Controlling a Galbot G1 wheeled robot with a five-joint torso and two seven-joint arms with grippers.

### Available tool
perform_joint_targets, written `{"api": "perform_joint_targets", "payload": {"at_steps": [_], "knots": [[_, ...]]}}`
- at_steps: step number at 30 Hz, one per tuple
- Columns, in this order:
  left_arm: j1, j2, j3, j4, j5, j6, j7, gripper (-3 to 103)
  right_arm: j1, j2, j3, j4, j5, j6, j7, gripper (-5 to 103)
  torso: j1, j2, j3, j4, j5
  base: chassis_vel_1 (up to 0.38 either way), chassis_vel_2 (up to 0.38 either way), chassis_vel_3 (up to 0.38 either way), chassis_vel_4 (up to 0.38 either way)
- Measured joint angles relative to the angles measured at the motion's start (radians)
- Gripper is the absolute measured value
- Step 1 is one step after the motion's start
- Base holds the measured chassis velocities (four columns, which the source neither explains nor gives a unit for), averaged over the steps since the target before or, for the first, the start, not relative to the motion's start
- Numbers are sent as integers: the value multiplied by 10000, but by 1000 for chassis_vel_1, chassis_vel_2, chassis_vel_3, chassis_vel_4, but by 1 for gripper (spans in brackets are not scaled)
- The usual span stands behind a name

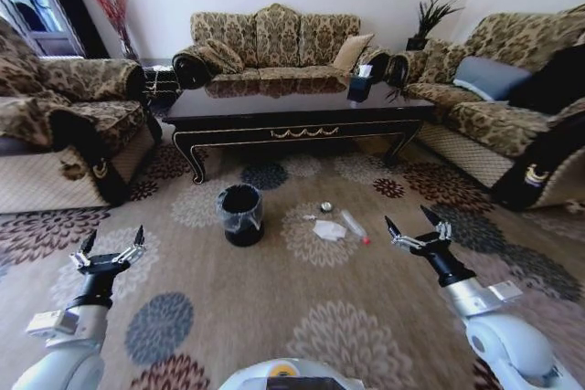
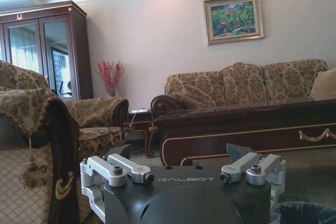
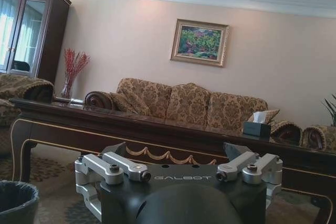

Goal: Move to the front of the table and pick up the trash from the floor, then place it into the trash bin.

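Left gripper [image 1: 111, 242] raised over the floor [image 1: 274, 308] on the robot's left, fingers spread wide, nothing between them; bare carpet on every side of it. Right gripper [image 1: 413, 225] likewise released and empty, held at about the same height on the right, fingers splayed, pointing toward the worktop [image 1: 292, 102].

Between the two grippers, ahead: trash bin [image 1: 240, 214] standing upright on the carpet, liner folded over its rim, nearer the left gripper than the right. Just to the right of the bin, apart from it, the trash: crumpled tissue [image 1: 329, 230], clear bottle [image 1: 354, 225] lying on its side with the red cap toward the robot, silver ball [image 1: 325, 206] a little beyond the tissue. Bottle well short of the right gripper.

Beyond bin and litter, open carpet up to the worktop's front rail and curved legs. Tissue box [image 1: 361, 85] near the worktop's far right corner. Sofas [image 1: 274, 43] closing in the left, far and right sides; open floor between them and the robot.

In the right wrist view, bin rim [image 3: 16, 195] low at one corner, worktop edge [image 3: 157, 129] running straight across behind the gripper [image 3: 181, 174].
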Motion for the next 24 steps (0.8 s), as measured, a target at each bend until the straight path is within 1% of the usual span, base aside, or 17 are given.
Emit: {"api": "perform_joint_targets", "payload": {"at_steps": [1, 5, 7, 8, 9, 10, 12, 14, 15, 16, 17, 19, 20, 21, 22, 24], "knots": [[1, -5, 5, 2, 0, 17, 0, 100, -1, 9, -16, 1, 0, -7, 24, 100, 0, 1, 1, 2, 8, -320, 342, 345, -341], [7, 9, 5, 29, -21, 86, 48, 100, 2, 34, -39, 1, -15, -12, 83, 100, 1, 0, 2, 0, -2, -314, 306, 309, -322], [7, 55, 1, 93, -12, 117, 120, 100, 7, 55, -62, -4, -73, -13, 87, 100, 2, 0, 4, 2, 7, -264, 258, 267, -279], [-6, 84, 6, 99, -12, 155, 138, 100, -6, 64, -70, -5, -88, -8, 87, 100, 1, 0, 4, 0, -1, -241, 252, 226, -245], [-6, 84, 6, 99, -12, 155, 138, 100, -6, 64, -70, -5, -88, -8, 87, 100, 1, 0, 4, 0, -1, -241, 252, 226, -245], [-41, 116, 41, 100, -22, 248, 144, 100, -33, 76, -85, -5, -88, 14, 80, 100, 1, 0, 5, -1, -9, -190, 193, 226, -183], [-170, 184, 177, 66, -22, 467, 118, 100, -70, 109, -103, -5, -123, 42, 64, 100, 2, 0, 5, 0, 7, -147, 150, 102, -149], [-340, 254, 407, -16, -9, 829, -19, 100, -69, 139, -106, -5, -176, 47, 64, 100, 2, 0, 5, 0, 0, -41, 90, 45, -77], [-340, 254, 407, -16, -9, 829, -19, 100, -69, 139, -106, -5, -176, 47, 64, 100, 2, 0, 5, 0, 0, -41, 90, 27, -40], [-420, 296, 534, -57, -5, 1104, -140, 100, -69, 148, -106, -5, -188, 48, 64, 100, 1, 1, 4, 1, -4, 0, 0, 0, 0], [-589, 406, 764, -93, 10, 1554, -328, 100, -75, 157, -103, -7, -198, 50, 64, 100, 0, 2, 1, 2, 1, 0, 0, 0, 0], [-902, 686, 1102, -118, 91, 2277, -649, 100, -102, 157, -91, -37, -221, 58, 65, 100, -2, 3, 0, 1, 3, 11, -25, -13, 14], [-902, 686, 1102, -118, 91, 2277, -649, 100, -102, 157, -91, -37, -221, 58, 65, 100, -2, 3, 0, 1, 3, 23, -50, -26, 29], [-1103, 862, 1270, -118, 100, 2595, -833, 100, -111, 156, -87, -44, -240, 61, 65, 100, -1, 2, 0, 2, 0, 23, -50, -23, 54], [-1545, 1244, 1595, -129, -45, 3094, -1178, 100, -119, 160, -87, -50, -270, 64, 66, 100, -2, 3, 0, 1, -1, 0, 0, 0, 0], [-2263, 1866, 2067, -145, -742, 3812, -1679, 100, -125, 197, -102, -50, -304, 65, 71, 100, -1, 3, 2, -3, 5, 0, 0, 0, 0]]}}
